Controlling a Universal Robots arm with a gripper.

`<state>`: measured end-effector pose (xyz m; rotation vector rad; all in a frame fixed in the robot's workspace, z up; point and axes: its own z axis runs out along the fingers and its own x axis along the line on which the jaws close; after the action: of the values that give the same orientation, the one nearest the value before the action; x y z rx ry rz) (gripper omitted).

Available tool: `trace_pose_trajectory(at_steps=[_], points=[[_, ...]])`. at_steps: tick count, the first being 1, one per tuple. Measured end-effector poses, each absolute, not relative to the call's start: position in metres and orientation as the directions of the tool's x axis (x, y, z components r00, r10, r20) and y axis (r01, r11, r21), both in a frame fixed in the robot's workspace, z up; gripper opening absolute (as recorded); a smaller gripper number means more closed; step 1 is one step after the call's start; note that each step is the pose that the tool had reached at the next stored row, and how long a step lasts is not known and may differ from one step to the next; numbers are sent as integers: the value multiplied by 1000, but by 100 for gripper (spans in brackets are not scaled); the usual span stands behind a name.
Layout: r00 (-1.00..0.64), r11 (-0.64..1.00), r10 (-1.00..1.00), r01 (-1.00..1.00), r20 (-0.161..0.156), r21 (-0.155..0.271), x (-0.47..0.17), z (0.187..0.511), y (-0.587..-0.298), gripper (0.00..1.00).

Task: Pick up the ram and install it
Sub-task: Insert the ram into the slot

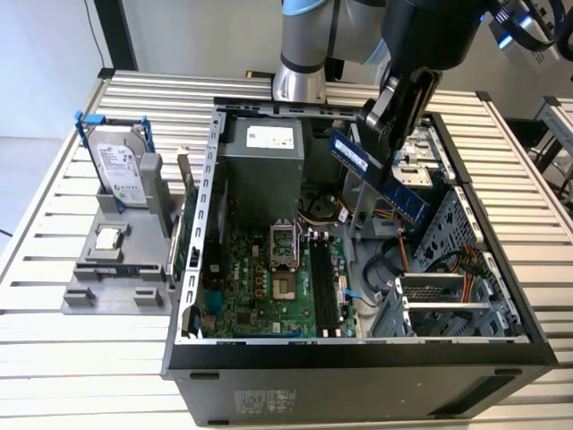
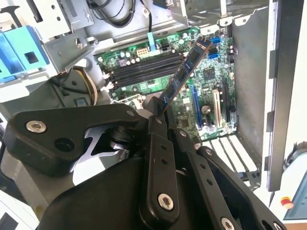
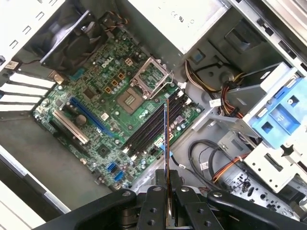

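The ram [image 1: 407,199] is riding tilted, pinched in the gripper [image 1: 380,134].
It is hanging above the open case [image 1: 215,179] and its black memory slots [image 1: 324,287], unseated; the carry seems underway, and seating is calling for squaring it along one slot.

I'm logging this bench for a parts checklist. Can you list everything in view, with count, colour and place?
ram: one, dark blue-green, tilted in the air above the open case.
computer case: one, black and grey, open, on the table.
motherboard: one, green, on the case floor.
memory slots: several, black, side by side on the motherboard.
power supply: one, grey, at the case's far end in the exterior view.
hard drive: one, silver, upright at the exterior view's left.
stand: one, grey, carrying the hard drive.
table: one, pale, slatted, under everything.
arm: one, silver-grey, beyond the case.
tool: one, black, shut on the ram.
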<state>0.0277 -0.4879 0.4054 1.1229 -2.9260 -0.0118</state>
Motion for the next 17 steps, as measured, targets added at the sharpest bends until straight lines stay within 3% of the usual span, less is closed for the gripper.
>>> trace_pose_trajectory(at_steps=[17], points=[[-812, 812, -583, -583, 4, 10, 28, 405, -488, 0]])
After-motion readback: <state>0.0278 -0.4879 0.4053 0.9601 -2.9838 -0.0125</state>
